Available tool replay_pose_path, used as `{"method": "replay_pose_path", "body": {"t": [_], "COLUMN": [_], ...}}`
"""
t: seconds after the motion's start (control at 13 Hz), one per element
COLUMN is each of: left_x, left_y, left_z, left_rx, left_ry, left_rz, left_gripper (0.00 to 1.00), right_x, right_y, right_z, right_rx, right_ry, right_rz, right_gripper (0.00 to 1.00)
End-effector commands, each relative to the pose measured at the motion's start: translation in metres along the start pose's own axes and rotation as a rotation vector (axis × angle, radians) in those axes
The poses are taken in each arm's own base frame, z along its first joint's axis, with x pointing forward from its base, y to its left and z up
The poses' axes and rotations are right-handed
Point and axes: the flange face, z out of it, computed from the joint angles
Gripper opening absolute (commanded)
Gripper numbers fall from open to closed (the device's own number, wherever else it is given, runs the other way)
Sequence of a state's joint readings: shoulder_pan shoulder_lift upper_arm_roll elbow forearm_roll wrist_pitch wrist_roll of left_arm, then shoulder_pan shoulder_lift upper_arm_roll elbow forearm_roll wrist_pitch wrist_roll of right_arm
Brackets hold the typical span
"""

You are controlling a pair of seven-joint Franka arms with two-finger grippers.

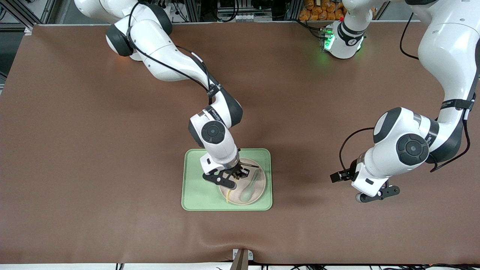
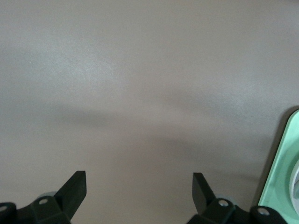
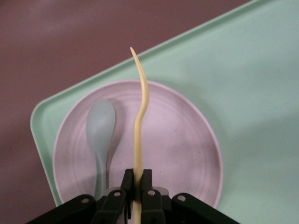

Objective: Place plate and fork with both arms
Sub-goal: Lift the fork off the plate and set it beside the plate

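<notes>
The pale pinkish plate (image 1: 259, 186) lies on the light-green tray (image 1: 195, 187), in the corner nearest the front camera and toward the left arm's end. My right gripper (image 1: 237, 174) is low over the plate, shut on the pale-yellow fork (image 3: 139, 116), which shows edge-on between its fingers (image 3: 127, 179). The fork's free end reaches past the plate's rim (image 3: 187, 154). In the front view only a short yellow piece of the fork (image 1: 227, 195) shows. My left gripper (image 1: 377, 197) hangs open with nothing in it over bare table toward the left arm's end, seen also in the left wrist view as the left gripper (image 2: 139, 186).
A grey-green spoon (image 1: 249, 189) lies in the plate beside the fork, also seen as the spoon (image 3: 100, 130) in the right wrist view. The tray's rim (image 2: 285, 168) shows at the edge of the left wrist view. Brown cloth covers the table (image 1: 93, 150).
</notes>
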State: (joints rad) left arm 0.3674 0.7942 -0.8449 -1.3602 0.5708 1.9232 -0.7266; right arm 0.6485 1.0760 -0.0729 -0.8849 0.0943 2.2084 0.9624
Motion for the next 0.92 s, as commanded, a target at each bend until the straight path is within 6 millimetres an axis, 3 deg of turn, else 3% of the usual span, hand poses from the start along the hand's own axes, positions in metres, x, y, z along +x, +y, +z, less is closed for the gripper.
{"method": "replay_pose_path", "body": {"t": [0.0, 0.31, 0.62, 0.85], "left_x": [-0.002, -0.002, -0.002, -0.002], "left_y": [0.0, 0.001, 0.0, 0.0], "left_z": [-0.003, -0.002, -0.003, -0.003], "left_rx": [0.017, 0.016, 0.017, 0.017], "left_ry": [0.005, 0.003, 0.005, 0.004], "left_rz": [-0.013, -0.011, -0.013, -0.012], "left_gripper": [1.0, 1.0, 1.0, 1.0], "right_x": [0.031, 0.051, 0.047, 0.066], "right_y": [0.014, 0.033, 0.05, 0.066], "right_z": [-0.03, -0.036, -0.026, -0.054], "right_rx": [0.013, -0.007, -0.109, -0.142], "right_ry": [-0.033, -0.053, -0.13, -0.168], "right_rz": [-0.003, -0.083, -0.157, -0.19], "right_gripper": [0.1, 0.11, 0.09, 0.03]}}
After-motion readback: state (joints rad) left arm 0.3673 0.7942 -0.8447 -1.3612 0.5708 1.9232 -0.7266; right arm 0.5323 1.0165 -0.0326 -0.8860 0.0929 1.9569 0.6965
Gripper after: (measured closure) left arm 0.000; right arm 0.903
